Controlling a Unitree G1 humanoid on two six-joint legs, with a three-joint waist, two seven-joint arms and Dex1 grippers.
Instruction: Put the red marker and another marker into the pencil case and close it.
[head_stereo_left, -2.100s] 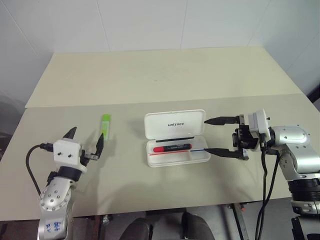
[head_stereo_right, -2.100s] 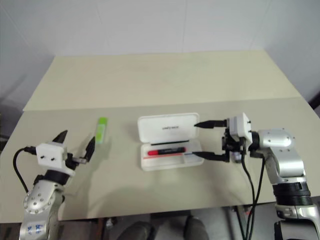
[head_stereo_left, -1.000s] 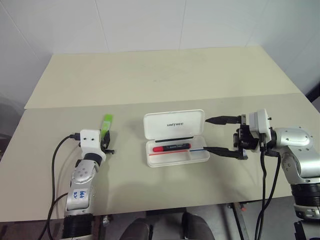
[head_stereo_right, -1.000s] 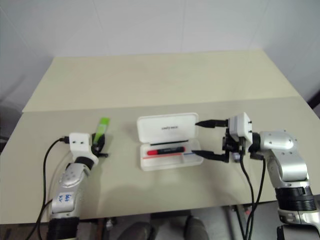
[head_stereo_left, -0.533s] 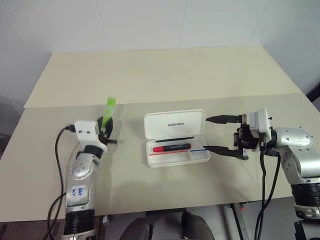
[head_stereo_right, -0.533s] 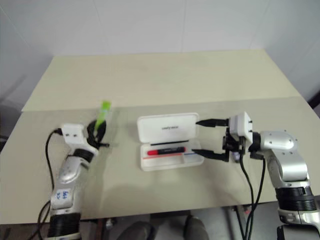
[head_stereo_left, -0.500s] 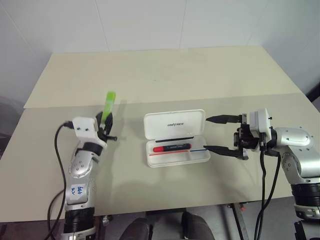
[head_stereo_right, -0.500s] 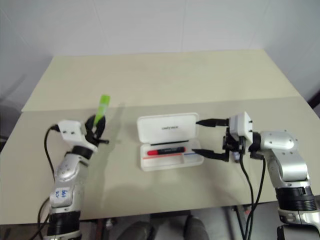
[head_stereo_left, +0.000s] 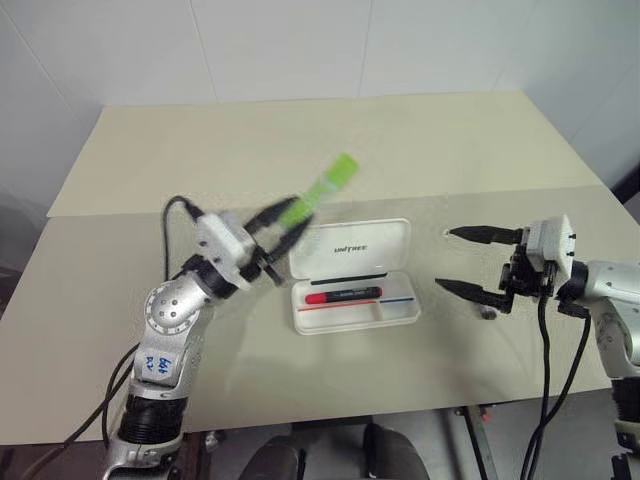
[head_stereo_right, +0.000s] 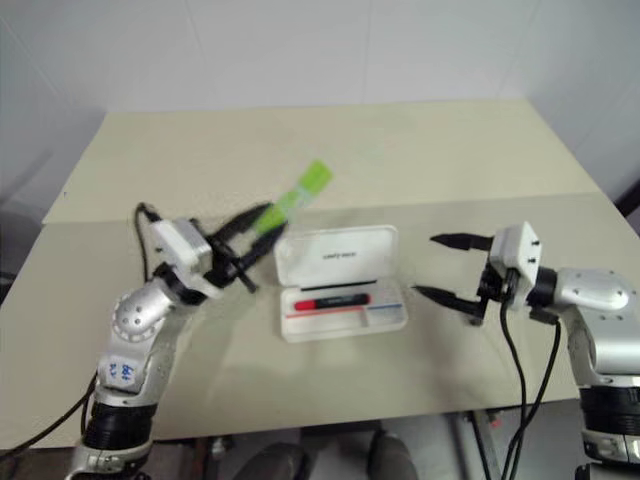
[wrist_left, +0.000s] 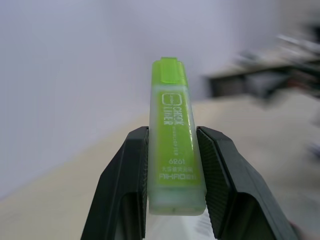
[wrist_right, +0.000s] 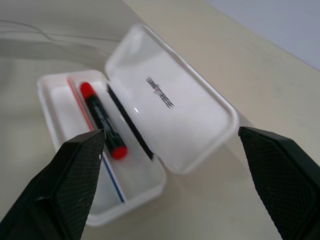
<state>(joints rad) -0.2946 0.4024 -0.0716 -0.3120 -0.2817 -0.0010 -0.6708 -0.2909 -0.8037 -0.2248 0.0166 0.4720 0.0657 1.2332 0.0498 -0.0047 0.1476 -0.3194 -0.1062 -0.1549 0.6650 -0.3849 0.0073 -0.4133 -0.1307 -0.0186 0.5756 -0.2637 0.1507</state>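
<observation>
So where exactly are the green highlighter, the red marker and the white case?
green highlighter (wrist_left: 174, 150), left wrist view, on its lettered barrel.
red marker (head_stereo_left: 345, 295), left eye view, mid-barrel, lying in the case.
pencil case (head_stereo_left: 350, 243), left eye view, on the open lid.

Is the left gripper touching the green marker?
Touching. The left wrist view shows the left gripper with both fingers pressed flat against the green marker.

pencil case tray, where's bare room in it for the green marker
In the pencil case, the red marker lies along the hinge side. The front strip, between the red-and-blue line and the front wall, is bare. The left gripper holds the green marker above the lid's left corner.
</observation>
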